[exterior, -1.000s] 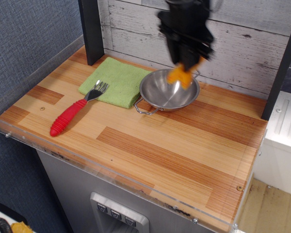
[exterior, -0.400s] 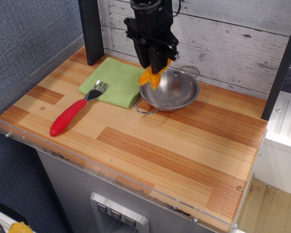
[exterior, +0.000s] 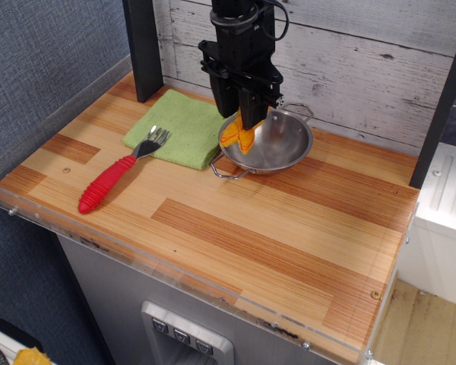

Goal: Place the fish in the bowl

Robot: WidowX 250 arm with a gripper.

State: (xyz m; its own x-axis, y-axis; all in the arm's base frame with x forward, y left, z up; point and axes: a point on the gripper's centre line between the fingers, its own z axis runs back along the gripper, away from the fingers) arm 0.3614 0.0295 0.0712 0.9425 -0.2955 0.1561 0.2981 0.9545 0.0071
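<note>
The orange-yellow fish (exterior: 239,135) is at the tips of my gripper (exterior: 247,122), which is opening. It sits low over the left part of the steel bowl (exterior: 277,146), at about rim height. The bowl stands at the back of the wooden counter, to the right of the green cloth (exterior: 179,126). The black gripper body hides the bowl's far left rim.
A red-handled fork (exterior: 118,172) lies with its tines on the cloth's front corner. A black post (exterior: 142,46) stands at the back left. A grey plank wall runs behind the bowl. A clear plastic lip (exterior: 175,266) edges the counter's front.
My gripper moved left across the bowl with the fish, then dropped and shifted slightly right. The fish now sits lower, at the bowl's left side.
</note>
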